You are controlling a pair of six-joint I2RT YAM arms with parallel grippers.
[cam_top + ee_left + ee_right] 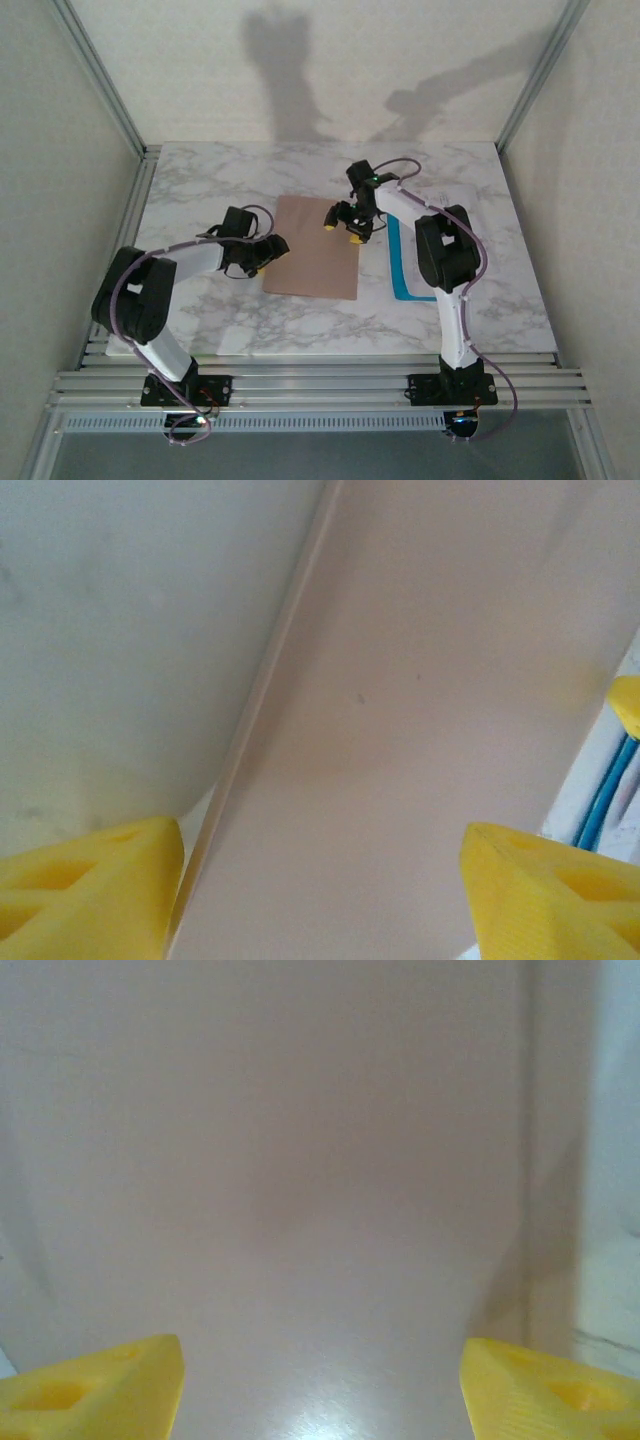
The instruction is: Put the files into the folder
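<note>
On the marble table (200, 320), the folder (315, 258) lay flat near the middle. The left gripper (262, 255) sat low at the folder's left edge, its jaws spread wide with nothing between them. In the left wrist view its yellow fingertips (95, 890) straddled that edge. Just right of the folder lay the files (395, 268), their blue strip showing beside the right arm. Farther back, the right gripper (345, 230) hovered over the folder's far right corner, likewise spread and empty.

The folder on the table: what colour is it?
The folder is plain pinkish-brown, clearest in the top external view.
</note>
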